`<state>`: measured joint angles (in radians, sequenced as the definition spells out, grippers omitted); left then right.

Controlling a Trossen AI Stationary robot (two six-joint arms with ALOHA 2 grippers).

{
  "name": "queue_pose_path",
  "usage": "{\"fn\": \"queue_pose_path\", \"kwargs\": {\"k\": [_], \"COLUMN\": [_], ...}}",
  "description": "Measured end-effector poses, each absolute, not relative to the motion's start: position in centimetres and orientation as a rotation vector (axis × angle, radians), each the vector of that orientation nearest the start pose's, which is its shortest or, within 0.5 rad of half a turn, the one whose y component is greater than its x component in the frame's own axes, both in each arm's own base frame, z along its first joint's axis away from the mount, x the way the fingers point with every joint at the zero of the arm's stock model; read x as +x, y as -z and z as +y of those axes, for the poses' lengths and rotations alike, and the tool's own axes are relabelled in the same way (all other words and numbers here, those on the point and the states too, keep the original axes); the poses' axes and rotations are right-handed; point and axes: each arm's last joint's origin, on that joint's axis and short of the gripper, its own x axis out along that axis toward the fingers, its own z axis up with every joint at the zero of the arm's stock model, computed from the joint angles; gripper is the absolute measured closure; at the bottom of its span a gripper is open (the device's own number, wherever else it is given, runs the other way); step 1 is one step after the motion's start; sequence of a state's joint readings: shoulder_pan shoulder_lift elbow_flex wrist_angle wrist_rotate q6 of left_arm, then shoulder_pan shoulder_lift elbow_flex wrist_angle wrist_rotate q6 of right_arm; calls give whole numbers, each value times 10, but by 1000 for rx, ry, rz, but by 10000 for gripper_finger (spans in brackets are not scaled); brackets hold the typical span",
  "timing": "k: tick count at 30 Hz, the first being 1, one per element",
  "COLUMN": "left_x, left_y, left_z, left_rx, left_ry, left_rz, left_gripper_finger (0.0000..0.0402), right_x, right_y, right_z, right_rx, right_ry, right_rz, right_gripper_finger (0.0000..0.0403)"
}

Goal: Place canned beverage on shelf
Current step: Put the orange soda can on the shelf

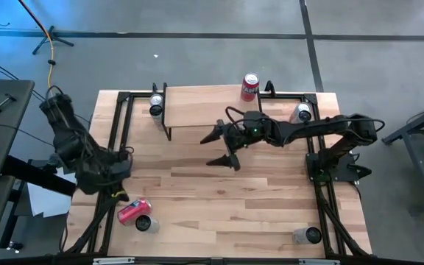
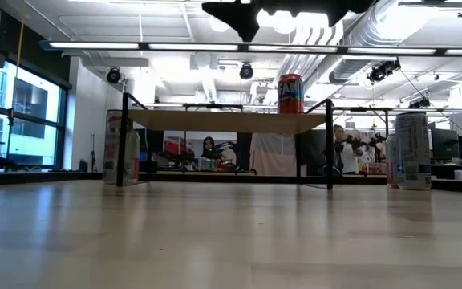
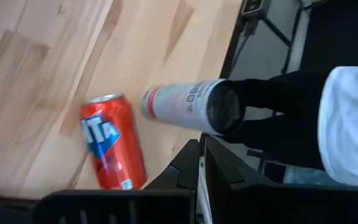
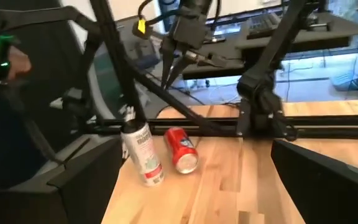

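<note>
Red can (image 1: 250,86) stands on shelf (image 1: 201,108); right claw (image 1: 221,147) gapes empty, apparently nearby.

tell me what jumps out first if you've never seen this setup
A red can stands upright on the shelf at the table's far edge, near its right end. The right gripper hangs open over the table just in front of the shelf. Another red can lies on its side at the near left corner, by the moving, shut left gripper.
</note>
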<state>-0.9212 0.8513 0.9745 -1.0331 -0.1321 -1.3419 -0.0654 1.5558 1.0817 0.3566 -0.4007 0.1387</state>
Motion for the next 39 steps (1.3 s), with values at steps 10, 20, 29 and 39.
{"fn": "queue_pose_path", "kwargs": {"k": [10,20,29,39], "left_x": [81,82,87,96], "left_y": [-311,-309,-284,-259], "left_z": [-108,-113,-154,-180], "left_rx": [-753,-857,-821,-675], "left_ry": [6,-40,-218,-264], "left_rz": [1175,1275,1356,1429], "left_gripper_finger": [402,402,402,344], "right_x": [354,353,351,351], "right_y": [-282,-279,-273,-273], "right_z": [-1,4,4,-6], "right_rx": [178,161,161,167], "right_ry": [91,94,102,128], "right_rz": [271,304,367,369], "right_gripper_finger": [4,4,4,4]}}
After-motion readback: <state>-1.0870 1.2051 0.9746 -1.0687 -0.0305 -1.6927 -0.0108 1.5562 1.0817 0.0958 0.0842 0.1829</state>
